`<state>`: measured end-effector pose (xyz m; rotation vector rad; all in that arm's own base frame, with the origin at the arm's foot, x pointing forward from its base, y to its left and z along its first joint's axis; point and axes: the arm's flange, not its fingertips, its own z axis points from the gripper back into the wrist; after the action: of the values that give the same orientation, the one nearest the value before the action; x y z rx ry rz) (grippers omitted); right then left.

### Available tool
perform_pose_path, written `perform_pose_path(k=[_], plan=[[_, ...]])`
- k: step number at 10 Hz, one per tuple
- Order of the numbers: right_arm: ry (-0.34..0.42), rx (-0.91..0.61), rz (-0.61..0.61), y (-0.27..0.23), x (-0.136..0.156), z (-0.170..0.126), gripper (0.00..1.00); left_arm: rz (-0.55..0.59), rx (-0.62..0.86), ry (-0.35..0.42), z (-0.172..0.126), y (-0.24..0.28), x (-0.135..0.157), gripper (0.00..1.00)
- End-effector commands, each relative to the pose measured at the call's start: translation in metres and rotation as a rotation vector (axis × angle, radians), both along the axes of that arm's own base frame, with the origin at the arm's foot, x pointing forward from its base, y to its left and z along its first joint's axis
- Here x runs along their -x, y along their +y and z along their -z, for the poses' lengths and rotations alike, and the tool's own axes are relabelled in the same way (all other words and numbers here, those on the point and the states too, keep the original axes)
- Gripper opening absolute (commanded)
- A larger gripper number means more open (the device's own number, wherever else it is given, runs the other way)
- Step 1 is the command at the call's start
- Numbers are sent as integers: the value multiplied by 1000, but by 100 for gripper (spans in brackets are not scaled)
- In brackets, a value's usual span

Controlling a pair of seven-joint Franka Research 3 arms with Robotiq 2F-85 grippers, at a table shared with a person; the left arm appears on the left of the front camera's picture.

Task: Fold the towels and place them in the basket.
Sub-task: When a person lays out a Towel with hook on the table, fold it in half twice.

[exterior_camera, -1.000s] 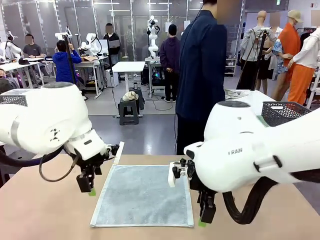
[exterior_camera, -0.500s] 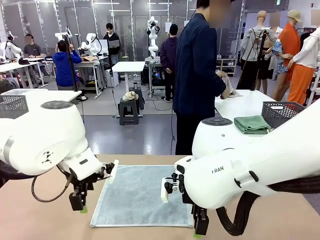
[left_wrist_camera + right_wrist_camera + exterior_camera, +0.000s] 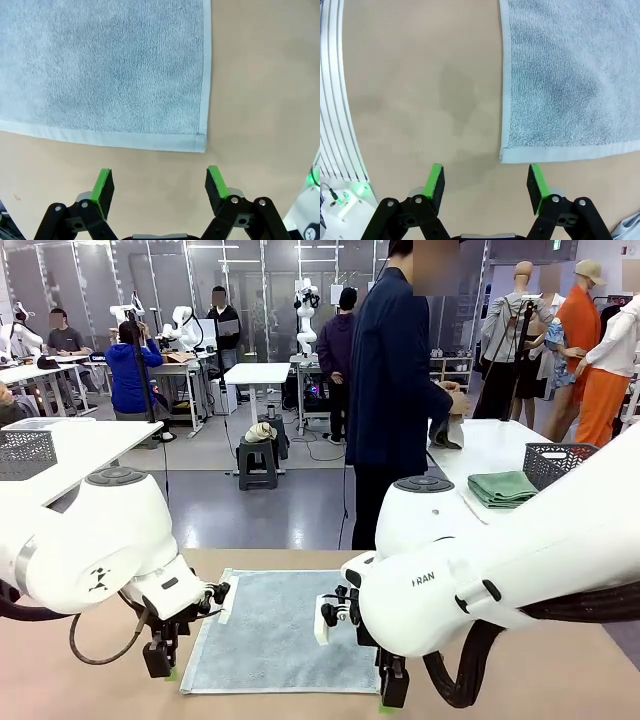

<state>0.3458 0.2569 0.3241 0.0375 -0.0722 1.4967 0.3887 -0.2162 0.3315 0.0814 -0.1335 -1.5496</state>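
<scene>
Towel [image 3: 285,635] lies flat on the table [image 3: 90,680]; the left gripper [image 3: 160,664] and right gripper [image 3: 390,695], jaws spread and empty, have dropped to its near corners (one each), seemingly ready to pinch for folding.

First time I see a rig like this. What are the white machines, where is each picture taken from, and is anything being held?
The white machines are two robot arms, left arm and right arm, seen in the front view from between them. The other two pictures come from cameras on each wrist, looking down along that arm's green-padded jaws. One pale blue-grey towel lies flat on the tan table. Both pairs of jaws stand open and empty, each over bare table beside a near corner of the towel. A person stands beyond.
</scene>
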Motion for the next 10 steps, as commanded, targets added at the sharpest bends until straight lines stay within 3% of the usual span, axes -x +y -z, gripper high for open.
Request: perform_pose_path(k=[1,7,10], plan=[[-14,10,-4,4,-5,6,83,-4,36,-22,6,-3,2,93],[3,0,-1,2,-1,1,83,1,4,-2,2,-1,-1,93],[-50,30,23,3,-6,8,83,23,-7,29,5,-15,1,93]])
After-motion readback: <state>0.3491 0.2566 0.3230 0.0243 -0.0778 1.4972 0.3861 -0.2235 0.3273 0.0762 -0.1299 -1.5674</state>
